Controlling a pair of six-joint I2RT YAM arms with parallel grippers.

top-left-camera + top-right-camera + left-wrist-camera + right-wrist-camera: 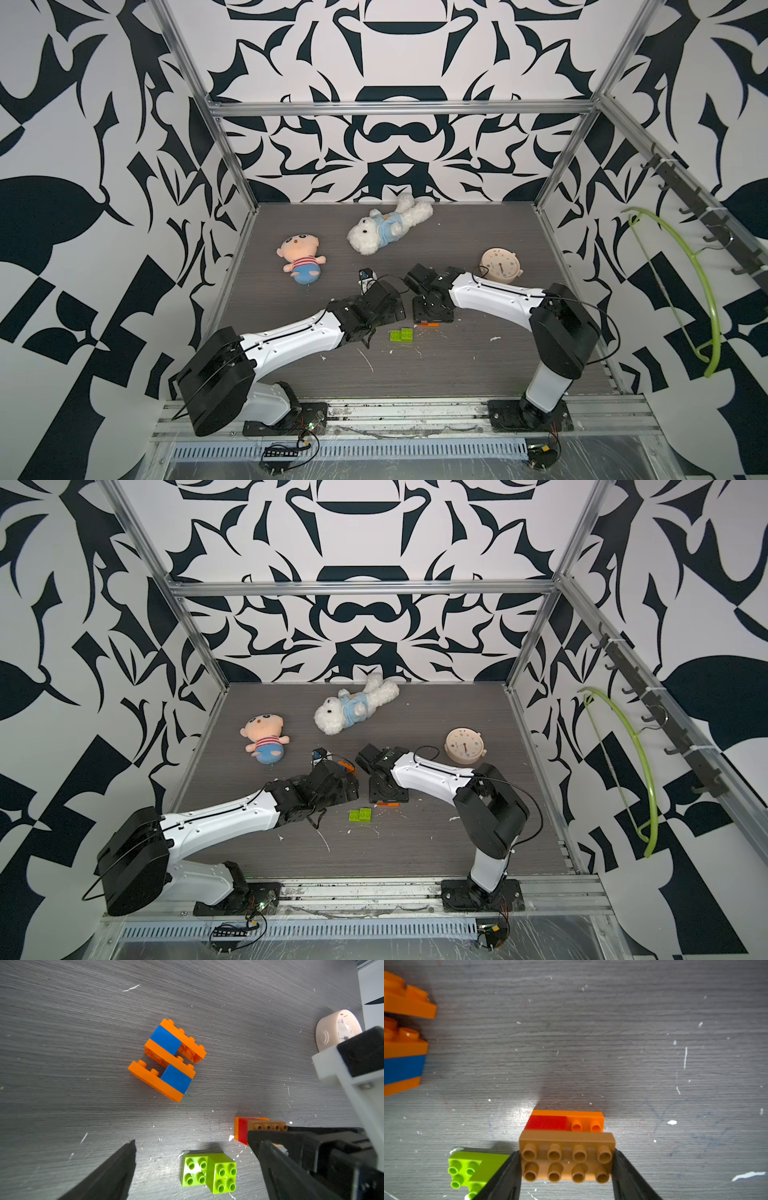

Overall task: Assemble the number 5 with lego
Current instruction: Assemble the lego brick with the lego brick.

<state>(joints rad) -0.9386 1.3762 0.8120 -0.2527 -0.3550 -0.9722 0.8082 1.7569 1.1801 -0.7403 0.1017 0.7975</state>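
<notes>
Counting two green bricks (209, 1172), one orange-blue cluster (167, 1059), one tan-topped stack (566, 1157).

The green bricks (401, 335) are seen from high up and in front, at a distance, in both top views, and from close above, facing down at the table (62, 1043), in both wrist views, all four sharing them.

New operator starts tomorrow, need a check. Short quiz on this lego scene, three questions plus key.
1. True or false: the left gripper is open and holds nothing.
2. What does the right gripper clamp? A) tan rectangular eight-stud plastic brick B) round beige clock C) orange-and-blue brick cluster
3. How many lime green square studded bricks lie on the grey table?
Key: 1 true; 2 A; 3 two.
</notes>
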